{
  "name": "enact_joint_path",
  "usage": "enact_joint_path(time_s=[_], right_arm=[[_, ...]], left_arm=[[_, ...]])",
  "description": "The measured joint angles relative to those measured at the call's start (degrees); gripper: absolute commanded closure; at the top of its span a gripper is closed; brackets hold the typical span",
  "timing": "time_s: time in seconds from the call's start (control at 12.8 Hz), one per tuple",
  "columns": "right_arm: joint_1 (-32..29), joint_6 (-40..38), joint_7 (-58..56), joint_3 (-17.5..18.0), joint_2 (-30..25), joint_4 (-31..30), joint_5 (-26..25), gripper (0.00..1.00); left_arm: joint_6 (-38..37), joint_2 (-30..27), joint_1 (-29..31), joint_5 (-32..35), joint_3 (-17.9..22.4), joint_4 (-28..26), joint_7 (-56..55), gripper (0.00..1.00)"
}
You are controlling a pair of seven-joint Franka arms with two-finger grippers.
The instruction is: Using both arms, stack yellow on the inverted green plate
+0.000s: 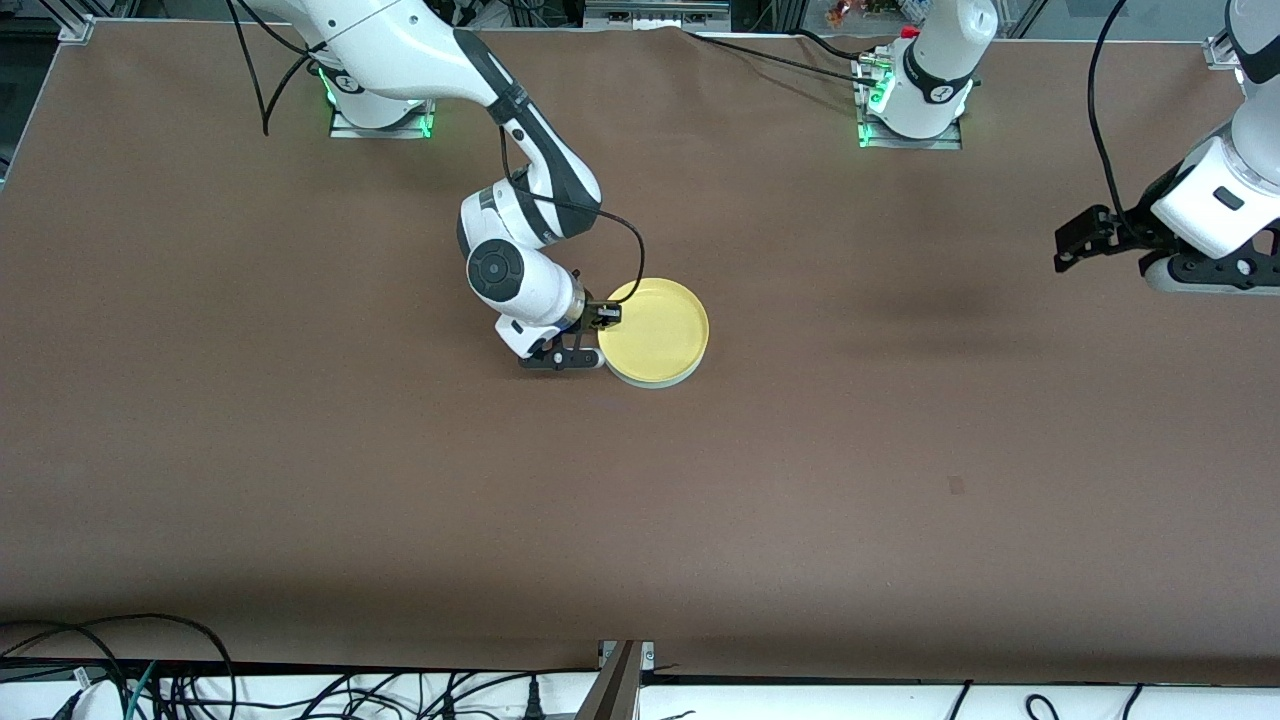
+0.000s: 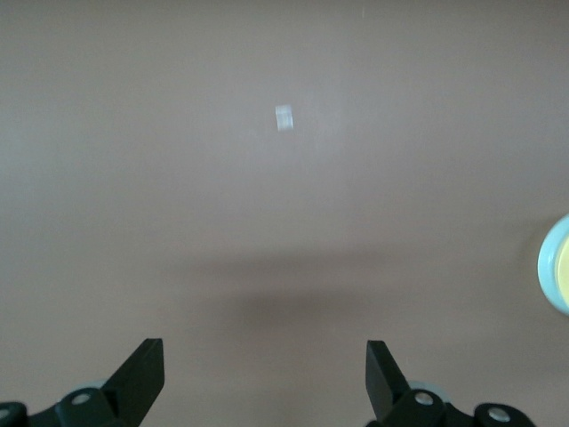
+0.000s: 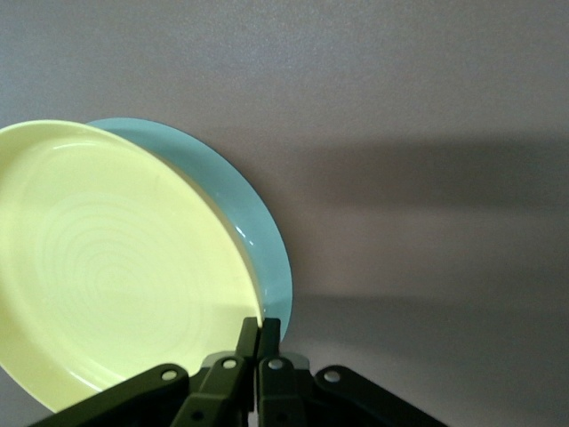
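The yellow plate [image 1: 655,330] sits rim-up on the green plate [image 1: 660,381] at the centre of the front view, slightly above mid-height. Only a pale sliver of the green plate shows under the yellow plate's lower edge. In the right wrist view the green plate [image 3: 258,240] appears as a crescent alongside the yellow plate [image 3: 116,276].

The right hand [image 1: 603,335] is low at the stack's edge toward the right arm's end of the brown surface [image 1: 300,480]. Its fingers [image 3: 248,342] are pressed together at the yellow plate's rim; whether the rim is pinched between them cannot be told.

The left hand [image 1: 1072,243] is moving near the right edge of the front view, raised over bare surface, fingers [image 2: 142,369] spread apart with nothing between them.

No readable writing or brand marks are visible.
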Motion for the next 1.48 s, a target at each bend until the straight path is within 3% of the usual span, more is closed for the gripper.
enact_joint_path(time_s=[0.23, 0.62, 1.25, 1.32, 1.4, 1.48], right_arm=[[0.0, 0.0, 0.1, 0.0, -0.2, -0.3, 0.0, 1.00], [0.2, 0.0, 0.3, 0.0, -0.9, -1.5, 0.0, 1.00], [0.4, 0.0, 1.0, 0.0, -1.3, -2.1, 0.0, 1.00], [0.4, 0.0, 1.1, 0.0, -1.3, -2.1, 0.0, 0.96], [0.4, 0.0, 1.3, 0.0, -1.3, -2.1, 0.0, 0.55], [0.5, 0.0, 1.5, 0.0, -1.3, -2.2, 0.0, 0.01]], left_arm=[[2.4, 0.2, -0.1, 0.0, -0.3, 1.5, -0.1, 0.00], [-4.2, 1.3, -0.1, 0.0, -0.5, 7.6, -0.3, 0.00], [-7.1, 2.6, 0.1, 0.0, -0.4, 8.6, -0.6, 0.00], [-7.1, 2.6, 0.0, 0.0, -0.4, 8.8, -0.6, 0.00], [-7.1, 2.8, 0.0, 0.0, -0.4, 9.1, -0.6, 0.00], [-7.1, 3.2, 0.0, 0.0, -0.4, 9.5, -0.6, 0.00]])
